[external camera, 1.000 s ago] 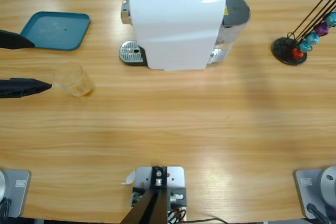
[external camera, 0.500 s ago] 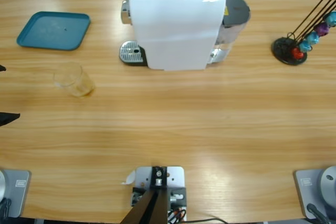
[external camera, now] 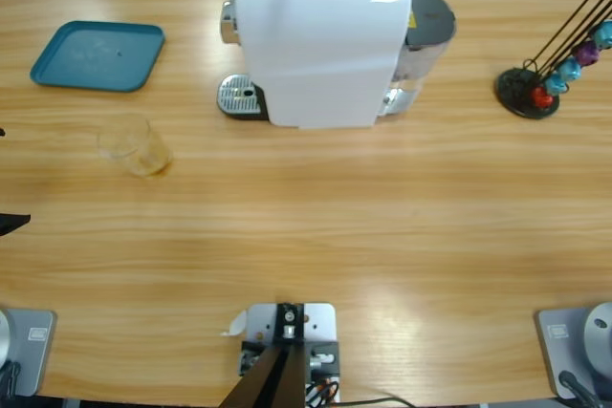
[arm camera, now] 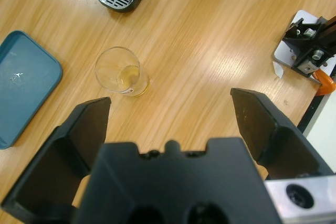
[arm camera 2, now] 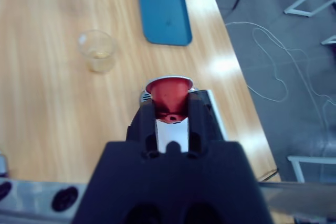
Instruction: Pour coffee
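A clear glass tumbler point(external camera: 134, 145) stands on the table left of the middle. A little tan coffee point(external camera: 146, 161) lies in its bottom. Only the tips of my left gripper point(external camera: 5, 179) show at the left edge of the high view. In the left wrist view that gripper point(arm camera: 170, 100) is open wide, well back from the tumbler point(arm camera: 119, 72) and its coffee point(arm camera: 128, 77). My right gripper point(arm camera 2: 169, 107) is shut on a red capsule point(arm camera 2: 169, 92), high over the white coffee machine point(arm camera 2: 212, 114). The tumbler point(arm camera 2: 97, 51) is far below it. The right arm is out of the high view.
The white coffee machine point(external camera: 320, 45) stands at the back middle, its metal drip grate point(external camera: 239, 97) at its left. A teal tray point(external camera: 96, 54) lies at the back left. A black rack with coloured capsules point(external camera: 545, 83) stands at the right.
My left gripper has pulled back to the left, away from the tumbler, until only its tips show at the table's edge. The tumbler has stayed put.
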